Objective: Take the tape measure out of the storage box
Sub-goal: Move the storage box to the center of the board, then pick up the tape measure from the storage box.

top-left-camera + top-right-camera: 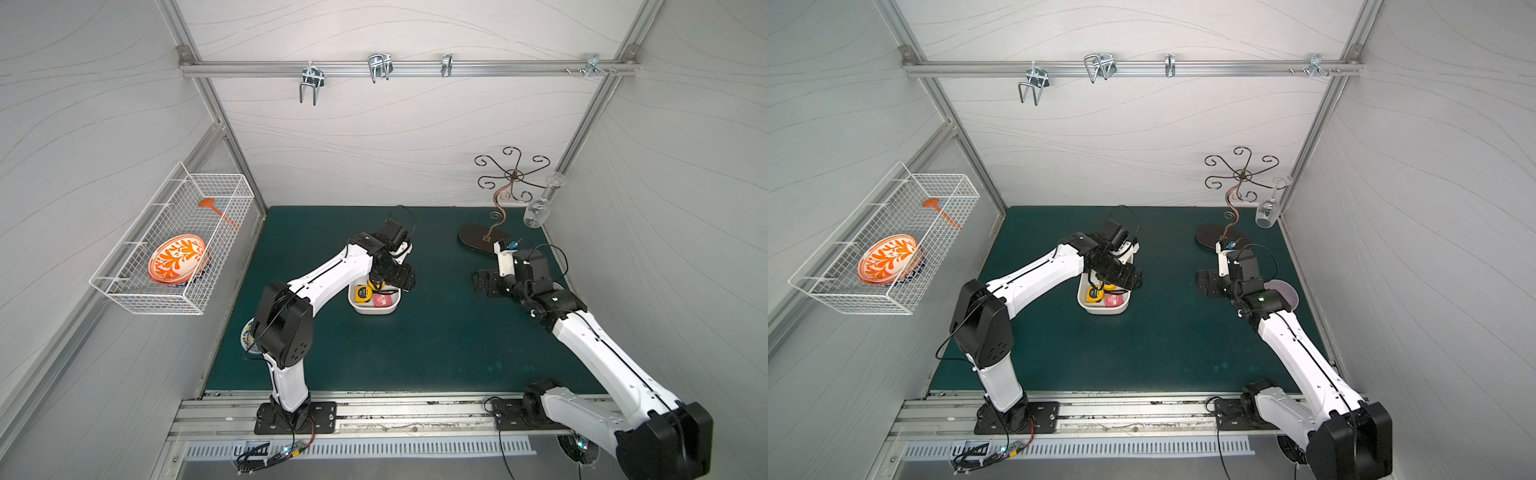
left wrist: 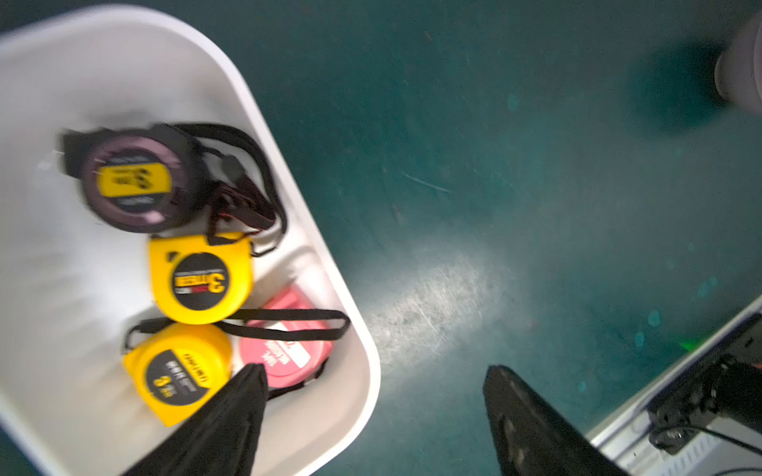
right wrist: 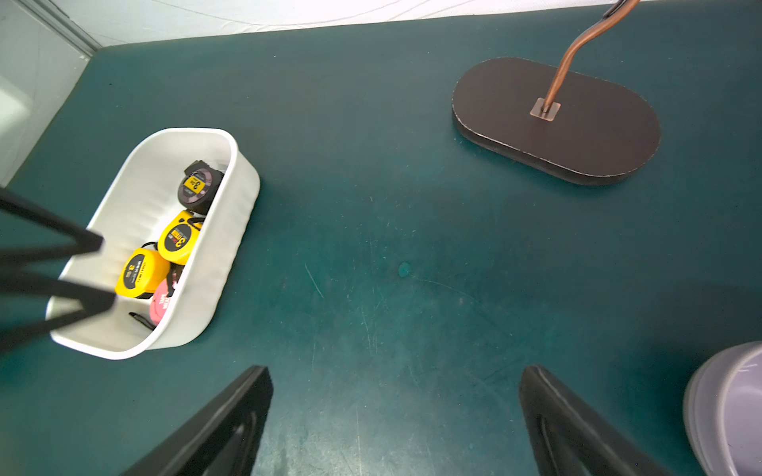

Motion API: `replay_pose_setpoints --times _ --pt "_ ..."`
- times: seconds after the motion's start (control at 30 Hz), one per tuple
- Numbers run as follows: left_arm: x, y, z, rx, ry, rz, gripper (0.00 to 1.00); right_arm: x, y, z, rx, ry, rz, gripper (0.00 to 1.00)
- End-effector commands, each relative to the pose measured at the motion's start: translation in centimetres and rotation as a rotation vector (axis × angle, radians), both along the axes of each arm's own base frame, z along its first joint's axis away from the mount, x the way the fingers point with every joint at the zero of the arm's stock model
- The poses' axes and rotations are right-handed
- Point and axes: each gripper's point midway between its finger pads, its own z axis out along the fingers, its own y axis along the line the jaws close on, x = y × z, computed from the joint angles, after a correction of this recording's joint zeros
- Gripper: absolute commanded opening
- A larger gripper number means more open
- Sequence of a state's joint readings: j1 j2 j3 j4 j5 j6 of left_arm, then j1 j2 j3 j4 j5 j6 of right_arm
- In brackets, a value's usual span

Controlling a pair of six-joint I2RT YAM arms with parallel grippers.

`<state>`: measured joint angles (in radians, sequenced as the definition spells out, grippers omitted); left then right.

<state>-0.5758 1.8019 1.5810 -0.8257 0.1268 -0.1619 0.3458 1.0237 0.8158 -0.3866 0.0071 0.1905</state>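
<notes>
The storage box (image 1: 374, 311) (image 1: 1104, 310), a shallow white tub, sits mid-table on the green mat. Several tape measures lie in it: a black one (image 2: 136, 181), two yellow ones (image 2: 200, 280) (image 2: 177, 371) and a pink one (image 2: 284, 354). My left gripper (image 2: 377, 371) hangs open over the box's near end and holds nothing. One finger (image 2: 231, 416) is over the inside, by the lower yellow and pink tapes. The other finger (image 2: 527, 424) is over bare mat, so the box wall (image 2: 165, 62) runs between them. My right gripper (image 3: 396, 371) (image 1: 478, 282) stands open and empty over the mat, right of the box (image 3: 222, 255).
A dark oval stand base (image 3: 556, 119) with a curled wire top and a hanging wine glass (image 1: 538, 212) is at the back right. A lilac bowl (image 3: 725, 412) (image 1: 1285, 291) sits beside my right arm. A wire basket (image 1: 137, 297) with an orange plate hangs on the left wall.
</notes>
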Motion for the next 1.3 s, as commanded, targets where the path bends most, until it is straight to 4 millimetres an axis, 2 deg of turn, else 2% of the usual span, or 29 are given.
replay_pose_setpoints --times 0.0,0.1,0.27,0.4,0.7,0.93,1.27 --pt "3.0 2.6 1.7 0.073 -0.083 0.113 0.89 -0.6 1.2 0.4 0.052 0.017 0.046 0.99" --pt "5.3 3.9 0.3 0.119 -0.068 0.177 0.89 -0.9 1.8 0.6 0.091 0.029 0.062 0.99" --pt "8.5 4.8 -2.5 0.189 -0.034 0.193 0.91 -1.3 2.0 0.8 0.122 0.031 0.071 0.99" --pt "9.9 5.4 -4.3 0.232 0.016 0.199 0.92 -1.7 1.9 0.8 0.115 0.035 0.072 0.99" --pt "10.6 6.5 -7.5 0.321 0.089 0.197 0.9 -2.2 1.7 0.6 0.115 0.035 0.075 0.99" --pt "10.6 5.6 -9.4 0.287 0.128 0.187 0.88 -2.0 1.8 0.7 0.113 0.032 0.078 0.99" --pt "11.2 5.3 -11.2 0.284 0.137 0.183 0.83 -1.9 1.9 0.7 0.114 0.032 0.077 0.99"
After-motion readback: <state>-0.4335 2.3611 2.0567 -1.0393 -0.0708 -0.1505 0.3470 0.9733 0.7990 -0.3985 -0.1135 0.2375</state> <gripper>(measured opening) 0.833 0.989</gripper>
